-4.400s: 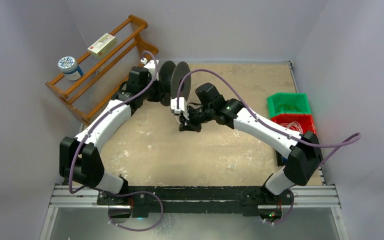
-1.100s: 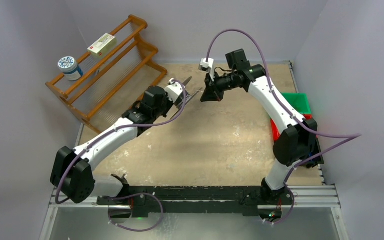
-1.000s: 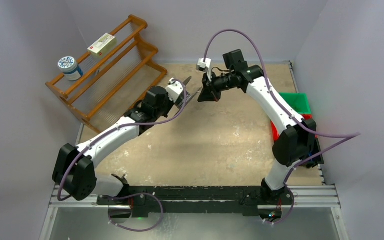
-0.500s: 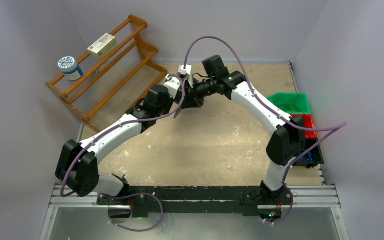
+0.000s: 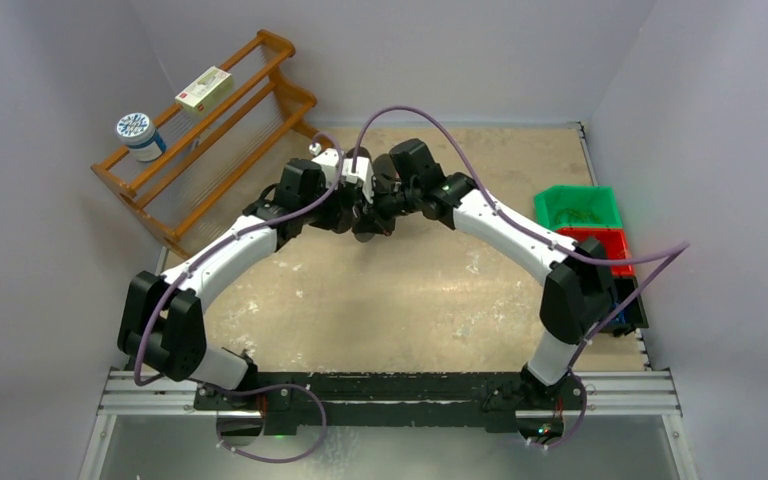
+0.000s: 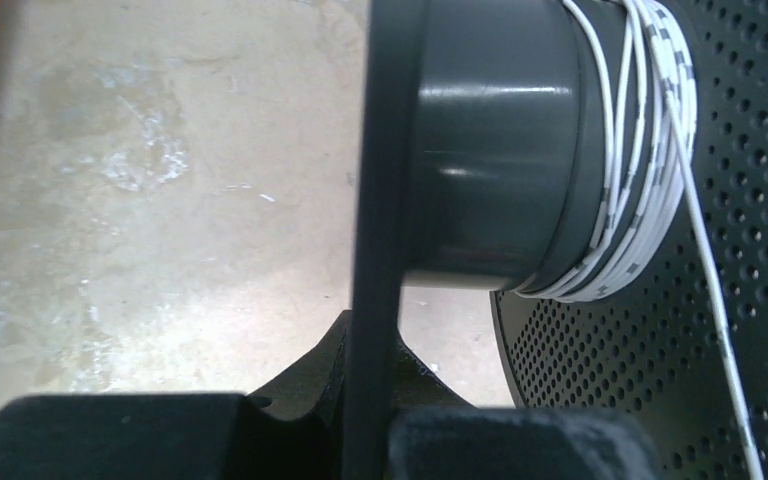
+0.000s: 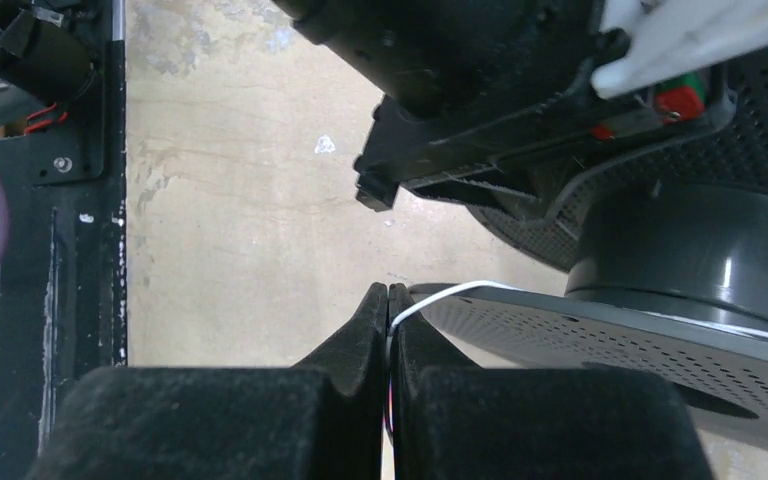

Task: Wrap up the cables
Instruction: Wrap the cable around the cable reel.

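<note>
- White cable (image 6: 640, 150) in several turns on the dark spool (image 6: 490, 140), up over the far middle of the tabletop (image 5: 410, 300).
- Judged mid-winding.
- Left tool (image 6: 365, 435) clamped on the spool's flange; right tool (image 7: 388, 300) pinched tight on the cable's loose run.
- Next, probably: lead the strand round the hub once more, keeping it taut.
- Counted: one spool, one cable, two tools.

My left arm (image 5: 222, 257) and right arm (image 5: 505, 238) wear white shells between bulky black joints (image 5: 168, 335); a thick purple cord (image 5: 400, 109) trails along each. Low in the right wrist view, my right gripper (image 7: 388, 295) has matte black, fuzzy fingers (image 7: 210, 420) tapering to wedges.
</note>
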### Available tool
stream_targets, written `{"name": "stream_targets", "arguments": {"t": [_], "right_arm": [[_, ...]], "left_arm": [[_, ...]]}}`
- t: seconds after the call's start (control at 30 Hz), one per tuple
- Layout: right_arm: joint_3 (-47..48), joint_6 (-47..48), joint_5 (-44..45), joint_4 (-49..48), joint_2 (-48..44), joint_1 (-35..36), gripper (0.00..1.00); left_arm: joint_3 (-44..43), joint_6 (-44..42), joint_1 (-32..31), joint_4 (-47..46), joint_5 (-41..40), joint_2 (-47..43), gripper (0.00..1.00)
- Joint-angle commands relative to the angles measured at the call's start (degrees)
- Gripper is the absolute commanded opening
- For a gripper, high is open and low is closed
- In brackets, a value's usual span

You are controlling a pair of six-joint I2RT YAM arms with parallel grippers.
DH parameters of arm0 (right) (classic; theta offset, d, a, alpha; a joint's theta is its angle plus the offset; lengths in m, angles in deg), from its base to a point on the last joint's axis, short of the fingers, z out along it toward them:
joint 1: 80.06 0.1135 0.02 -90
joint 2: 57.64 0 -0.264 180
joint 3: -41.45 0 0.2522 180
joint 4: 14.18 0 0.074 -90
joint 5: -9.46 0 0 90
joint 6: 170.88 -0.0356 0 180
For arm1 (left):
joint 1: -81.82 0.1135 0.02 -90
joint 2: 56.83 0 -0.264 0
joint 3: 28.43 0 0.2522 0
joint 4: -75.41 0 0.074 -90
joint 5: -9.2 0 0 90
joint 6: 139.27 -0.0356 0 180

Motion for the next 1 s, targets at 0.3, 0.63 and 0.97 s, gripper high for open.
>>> {"name": "stream_targets", "arguments": {"t": [0.3, 0.63, 0.97], "right_arm": [[-9.1, 4.8, 6.6, -4.2, -6.9, 5.8, 0.00], [-12.3, 6.9, 10.4, -3.9, -6.9, 7.4, 0.00], [-11.7, 9.4, 3.6, 3.2, -12.3, 3.9, 0.00]], "left_arm": [[-7.0, 14.2, 7.0, -7.5, 9.0, 1.8, 0.00], [-8.4, 19.6, 10.7, -9.4, 14.8, 1.5, 0.00], [-5.5, 19.4, 14.1, -14.9, 26.2, 0.3, 0.00]]}}
